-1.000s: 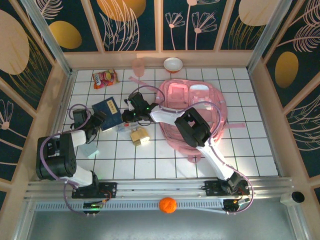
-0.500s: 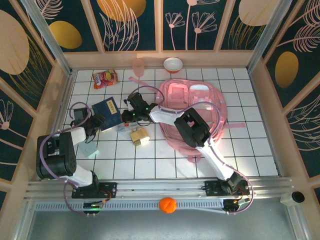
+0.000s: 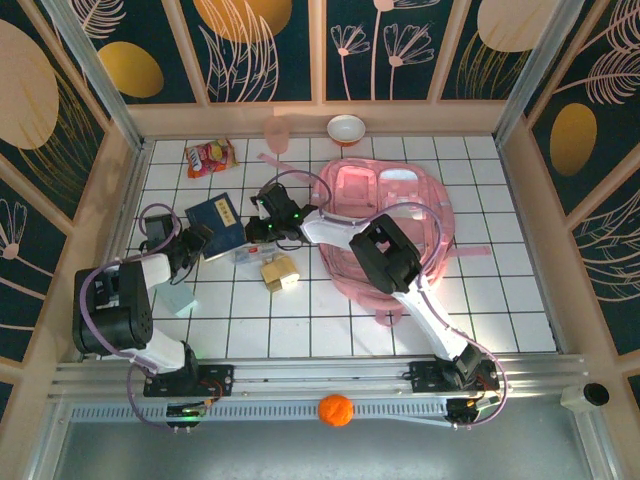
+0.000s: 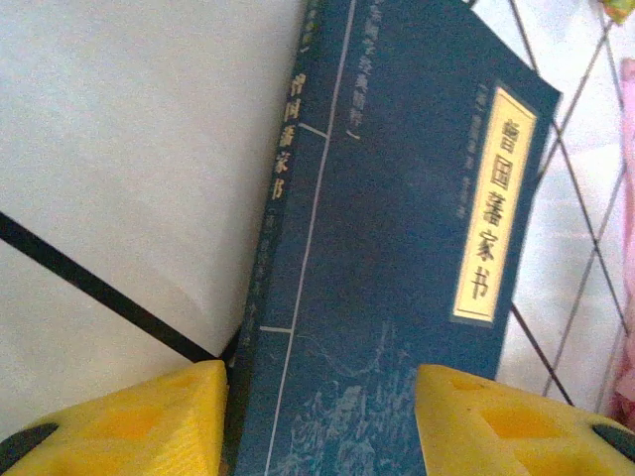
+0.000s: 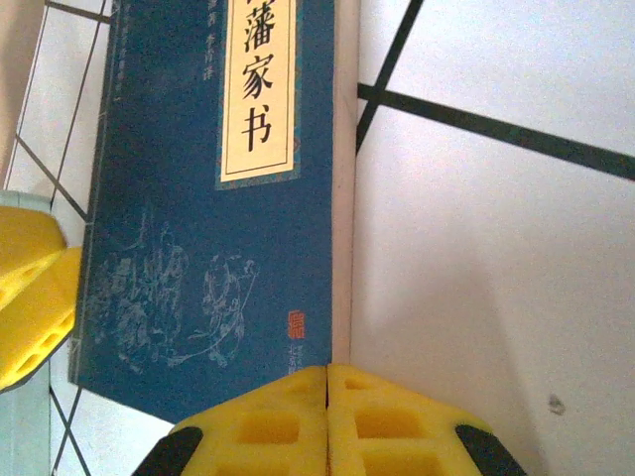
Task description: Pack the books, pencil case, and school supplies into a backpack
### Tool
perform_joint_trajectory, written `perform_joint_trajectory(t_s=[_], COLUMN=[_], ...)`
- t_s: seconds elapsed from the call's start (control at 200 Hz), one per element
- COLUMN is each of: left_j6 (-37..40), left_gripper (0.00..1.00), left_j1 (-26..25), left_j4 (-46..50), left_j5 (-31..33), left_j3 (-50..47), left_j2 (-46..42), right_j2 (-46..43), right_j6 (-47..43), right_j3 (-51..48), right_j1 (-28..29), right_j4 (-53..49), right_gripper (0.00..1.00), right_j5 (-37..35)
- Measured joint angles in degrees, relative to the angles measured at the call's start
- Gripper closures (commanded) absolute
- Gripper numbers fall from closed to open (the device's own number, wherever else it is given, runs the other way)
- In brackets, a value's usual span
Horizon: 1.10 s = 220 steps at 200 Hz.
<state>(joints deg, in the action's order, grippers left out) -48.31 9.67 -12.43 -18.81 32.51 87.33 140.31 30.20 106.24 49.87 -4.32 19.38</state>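
Navy book [image 4: 397, 248] at parted fingers [image 4: 129, 421] of left pincer [image 4: 319, 421]

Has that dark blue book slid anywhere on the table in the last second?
No. In the top view the book lies at the same grid lines of the table as before, equally far from the snack packet behind it.

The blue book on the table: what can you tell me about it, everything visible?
The book is thin and dark navy, with a cream title label of Chinese characters, faint line drawings low on the cover and cream page edges. It lies closed, flat, cover up, askew on the white tiled table, left of the backpack. The left gripper straddles one end; whether it pinches the book is unclear. The right gripper, shut, sits at its page edge near a corner.
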Motion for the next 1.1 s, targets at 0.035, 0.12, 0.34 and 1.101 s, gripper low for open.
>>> perform_joint_trajectory(t_s=[0.035, 0.12, 0.34, 1.101], left_j6=[-0.1, -0.5, -1.5, 12.7], left_gripper=[0.5, 0.5, 0.5, 1.0], left_j1=[0.0, 0.1, -0.7, -1.0], left_j4=[0.2, 0.2, -0.9, 10.0], left_j5=[-0.4, -1.7, -8.0, 3.2], left_j3=[0.2, 0.9, 2.1, 5.4], left_j2=[-0.6, -1.9, -2.9, -12.1], right_j2=[0.0, 0.0, 0.2, -8.3], right_j6=[0.0, 0.2, 0.4, 1.1], right_j3=[0.0, 0.0, 0.0, -8.7], right_j1=[-0.1, -0.2, 0.2, 0.4], right_j4=[0.0, 0.0, 0.6, 3.3], right_gripper=[0.93, 0.92, 0.93, 0.56], right_j5=[0.0, 0.0, 0.5, -3.3])
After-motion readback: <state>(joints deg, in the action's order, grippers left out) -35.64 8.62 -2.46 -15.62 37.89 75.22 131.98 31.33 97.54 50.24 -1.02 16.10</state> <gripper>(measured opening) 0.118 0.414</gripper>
